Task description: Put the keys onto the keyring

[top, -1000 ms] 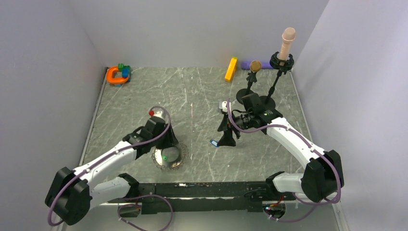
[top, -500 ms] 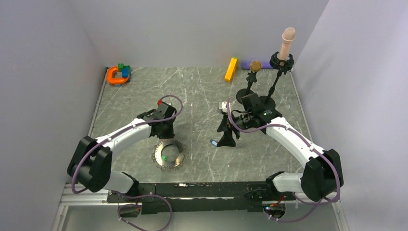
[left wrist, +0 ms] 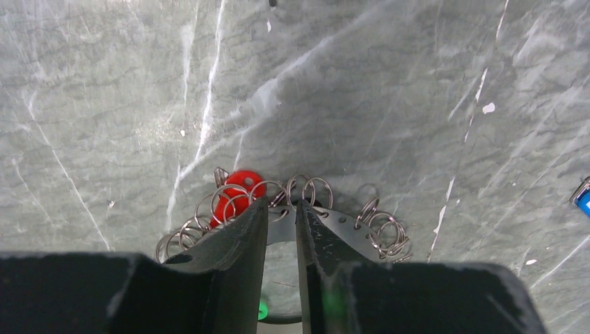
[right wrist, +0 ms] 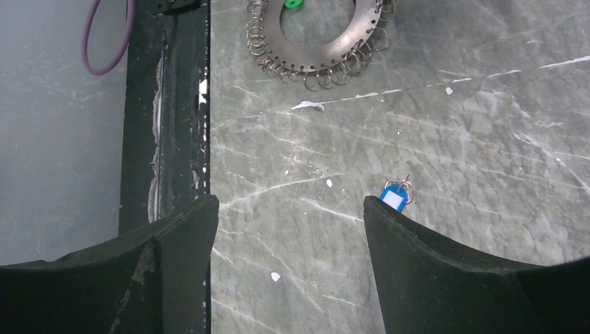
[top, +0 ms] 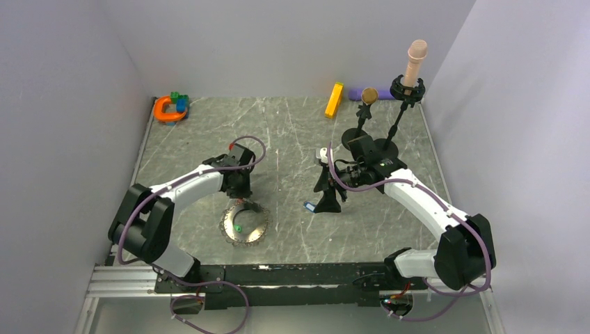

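Left hand (left wrist: 282, 206) stands with its fingers nearly together, tips down on the far rim of the keyring (left wrist: 342, 224), probably to steady or lift it; whether it pinches anything I can't tell. The red key (left wrist: 236, 192) sits among the wire loops just beyond those tips. The right hand (right wrist: 289, 205) hangs spread wide and empty above the blue key (right wrist: 394, 197), likely its next pick.

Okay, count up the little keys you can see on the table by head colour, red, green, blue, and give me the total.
Red key: 1
Green key: 1
Blue key: 1
Total: 3 keys that can be made out
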You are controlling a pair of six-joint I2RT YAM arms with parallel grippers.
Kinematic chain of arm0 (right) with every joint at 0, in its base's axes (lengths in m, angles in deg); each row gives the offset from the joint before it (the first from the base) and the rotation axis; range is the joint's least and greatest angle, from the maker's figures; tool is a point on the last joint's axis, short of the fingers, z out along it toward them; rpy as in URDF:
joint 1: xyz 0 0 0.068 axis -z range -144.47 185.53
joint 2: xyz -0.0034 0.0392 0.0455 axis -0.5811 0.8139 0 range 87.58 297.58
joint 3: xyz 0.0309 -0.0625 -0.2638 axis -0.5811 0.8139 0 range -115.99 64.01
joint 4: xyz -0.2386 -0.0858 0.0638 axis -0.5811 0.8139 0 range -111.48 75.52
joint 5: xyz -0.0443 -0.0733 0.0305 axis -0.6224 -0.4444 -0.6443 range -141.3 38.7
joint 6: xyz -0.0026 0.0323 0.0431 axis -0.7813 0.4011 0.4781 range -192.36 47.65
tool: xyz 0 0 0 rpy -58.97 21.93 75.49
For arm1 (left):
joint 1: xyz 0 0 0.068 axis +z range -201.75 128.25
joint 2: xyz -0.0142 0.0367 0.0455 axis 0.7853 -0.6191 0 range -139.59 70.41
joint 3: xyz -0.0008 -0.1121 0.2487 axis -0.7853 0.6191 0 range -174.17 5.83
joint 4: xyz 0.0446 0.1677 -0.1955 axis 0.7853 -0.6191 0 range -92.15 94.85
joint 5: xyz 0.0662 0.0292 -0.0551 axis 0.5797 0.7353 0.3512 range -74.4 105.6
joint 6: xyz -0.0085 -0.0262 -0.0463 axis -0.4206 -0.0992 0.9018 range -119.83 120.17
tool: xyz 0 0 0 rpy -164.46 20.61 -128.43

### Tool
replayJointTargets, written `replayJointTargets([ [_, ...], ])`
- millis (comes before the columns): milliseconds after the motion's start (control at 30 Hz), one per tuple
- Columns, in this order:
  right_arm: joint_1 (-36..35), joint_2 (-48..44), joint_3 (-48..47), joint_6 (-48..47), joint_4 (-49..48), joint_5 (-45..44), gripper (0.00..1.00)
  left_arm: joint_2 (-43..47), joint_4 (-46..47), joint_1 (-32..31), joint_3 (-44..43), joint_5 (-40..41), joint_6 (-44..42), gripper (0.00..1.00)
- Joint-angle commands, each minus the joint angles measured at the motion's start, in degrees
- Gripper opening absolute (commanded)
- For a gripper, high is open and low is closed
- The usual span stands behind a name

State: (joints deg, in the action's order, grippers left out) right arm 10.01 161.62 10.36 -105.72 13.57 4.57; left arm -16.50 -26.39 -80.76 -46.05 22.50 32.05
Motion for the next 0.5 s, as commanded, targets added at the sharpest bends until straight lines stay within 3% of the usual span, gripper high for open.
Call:
replayJointTargets([
  [0, -0.3, 0.3, -0.2, -1.4, 0.4, 2.3, 0.8, -1.2, 2.8, 1.1, -1.8, -2.9, -1.5, 0.27],
  [467, -0.6, 0.5, -0.3, -1.7, 0.5, 2.0, 0.8, -3.8, 4.7, 1.3, -1.3, -5.7, -1.2, 0.25],
])
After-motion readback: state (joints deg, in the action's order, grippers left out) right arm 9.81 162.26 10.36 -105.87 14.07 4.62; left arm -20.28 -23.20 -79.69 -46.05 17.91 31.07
